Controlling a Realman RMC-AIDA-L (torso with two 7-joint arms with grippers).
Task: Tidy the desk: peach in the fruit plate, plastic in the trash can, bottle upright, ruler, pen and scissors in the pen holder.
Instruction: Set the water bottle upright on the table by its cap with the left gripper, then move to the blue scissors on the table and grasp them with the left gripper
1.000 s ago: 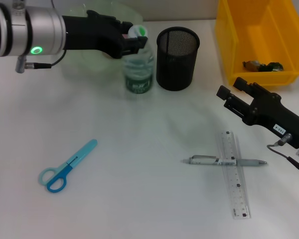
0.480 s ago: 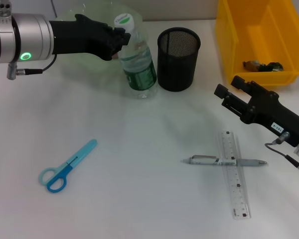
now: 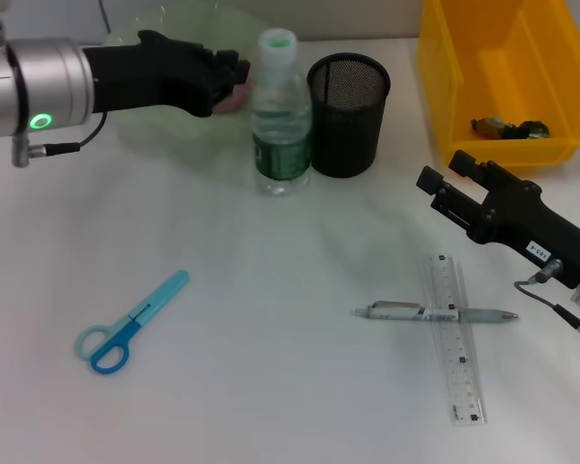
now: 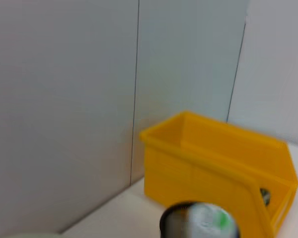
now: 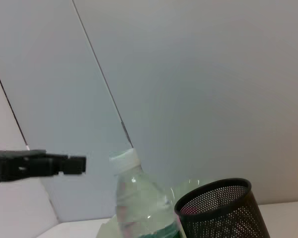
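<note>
Clear plastic bottle point(image 3: 280, 116) stands upright just left of the black mesh pen holder point(image 3: 346, 113). The left tool point(image 3: 234, 79) (empty, fingers nearly closed) hovers just left of its cap; right tool point(image 3: 443, 193) unclear.

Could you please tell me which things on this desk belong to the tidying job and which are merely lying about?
Belonging to the job:
clear plastic water bottle, upright
black mesh pen holder
blue-handled scissors
silver pen
transparent ruler, lying across the pen
pale green fruit plate
yellow plastic bin
left gripper
right gripper

Lying about:
small dark items in the yellow bin
pink object in the plate
</note>
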